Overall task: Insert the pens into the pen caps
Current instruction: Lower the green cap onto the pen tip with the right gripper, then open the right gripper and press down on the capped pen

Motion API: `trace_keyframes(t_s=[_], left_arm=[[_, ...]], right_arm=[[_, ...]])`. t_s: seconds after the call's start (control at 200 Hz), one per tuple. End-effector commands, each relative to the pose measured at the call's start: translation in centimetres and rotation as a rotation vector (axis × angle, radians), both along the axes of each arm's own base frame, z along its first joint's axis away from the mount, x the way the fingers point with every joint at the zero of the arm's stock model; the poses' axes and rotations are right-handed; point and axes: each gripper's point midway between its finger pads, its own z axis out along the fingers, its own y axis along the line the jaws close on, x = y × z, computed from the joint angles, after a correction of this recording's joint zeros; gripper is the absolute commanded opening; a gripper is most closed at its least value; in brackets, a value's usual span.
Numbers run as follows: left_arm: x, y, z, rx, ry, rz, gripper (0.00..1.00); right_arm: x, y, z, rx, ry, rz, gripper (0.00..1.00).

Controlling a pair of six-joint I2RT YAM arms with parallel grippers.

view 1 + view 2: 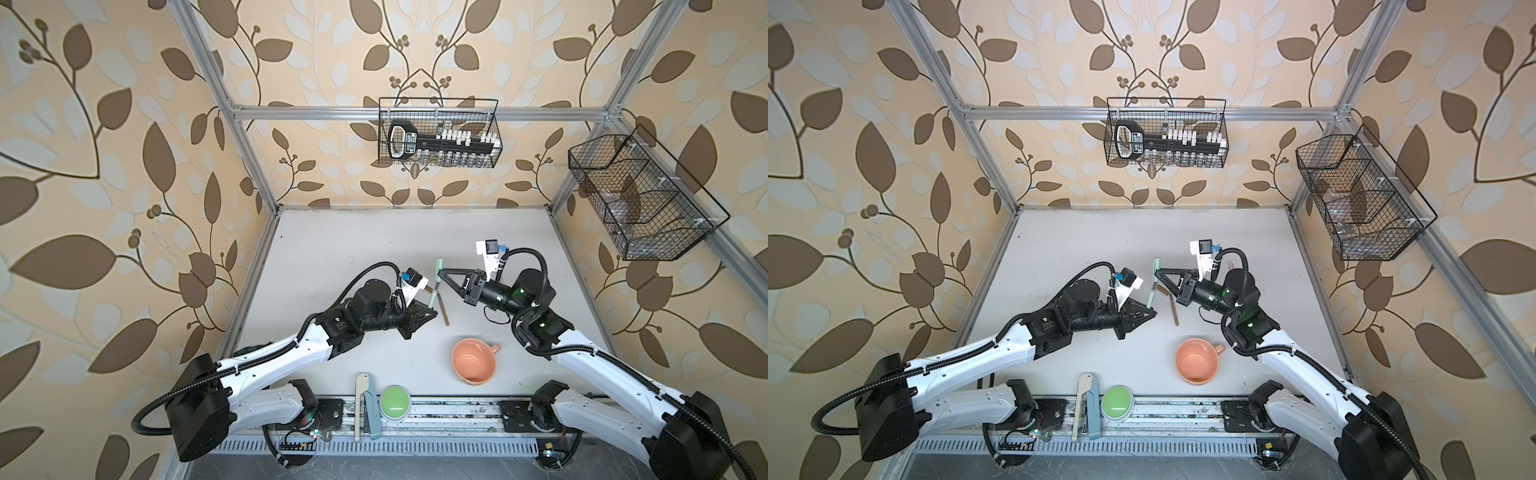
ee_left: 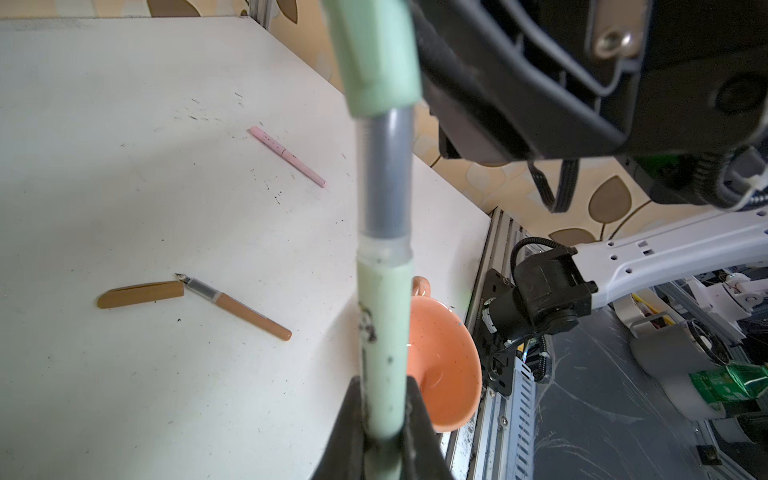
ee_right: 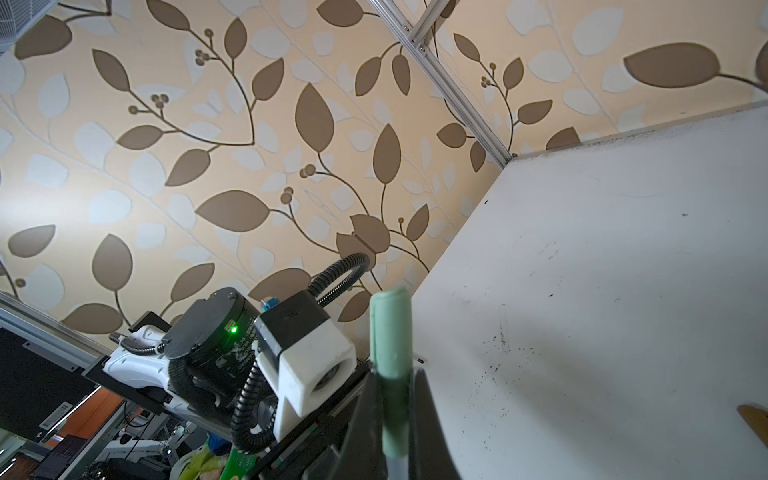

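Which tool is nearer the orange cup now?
Left. The left tool, shut on the green pen, is just behind and left of the orange cup; the right tool, shut on the green cap, is farther back along that pen.

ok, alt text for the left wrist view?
The left claw grips a pale green pen, its grey neck partly inside a green cap. Behind, on the white table: pink pen, uncapped brown pen, brown cap, orange cup.

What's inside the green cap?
The front end of the green pen goes into the green cap; part of its grey neck shows outside. The tip is hidden inside the cap.
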Motion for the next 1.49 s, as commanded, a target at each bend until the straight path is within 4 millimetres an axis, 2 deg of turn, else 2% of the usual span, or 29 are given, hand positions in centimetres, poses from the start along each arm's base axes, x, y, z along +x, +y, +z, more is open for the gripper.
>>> trace_keyframes(t_s=[0.0,0.155,0.455,0.615,0.685,0.755,0.99,1.085,1.205,1.489], left_arm=[[1.0,0.1,4.9,-0.104,-0.119,0.03,0.0],[1.3,0.4,5.1,-0.11,-0.125,0.045,0.0],[1.5,-0.1,7.0,-0.154,-0.164,0.025,0.0],[1.6,-0.5,6.1,-0.108,-0.142,0.01,0.0],[1.9,-0.4,5.5,-0.074,-0.139,0.019,0.0],[2.3,-0.2,4.8,-0.04,-0.145,0.038,0.0],[2.1,-0.3,4.4,0.004,-0.137,0.018,0.0],[1.9,-0.3,4.4,-0.002,-0.125,0.009,0.0],[1.8,-0.2,4.4,-0.006,-0.122,0.007,0.0],[1.5,-0.3,4.0,-0.002,-0.101,-0.006,0.0]], right_arm=[[-0.5,-0.3,0.7,0.036,-0.027,-0.006,0.0],[-1.0,-0.5,1.2,0.069,-0.047,-0.009,0.0],[-1.5,0.0,1.1,0.074,-0.057,0.006,0.01],[-1.6,0.0,1.4,0.007,-0.08,0.003,0.04],[-1.7,-0.4,1.7,-0.033,-0.098,-0.015,0.07],[-1.7,-0.9,2.3,-0.066,-0.12,-0.037,0.23],[-1.8,-2.3,4.4,-0.157,-0.179,-0.03,0.52],[-1.3,-2.1,5.0,-0.202,-0.192,-0.025,0.56],[-0.1,-1.6,4.6,-0.26,-0.172,-0.009,0.59],[1.5,-0.3,4.4,-0.298,-0.15,0.028,0.59]])
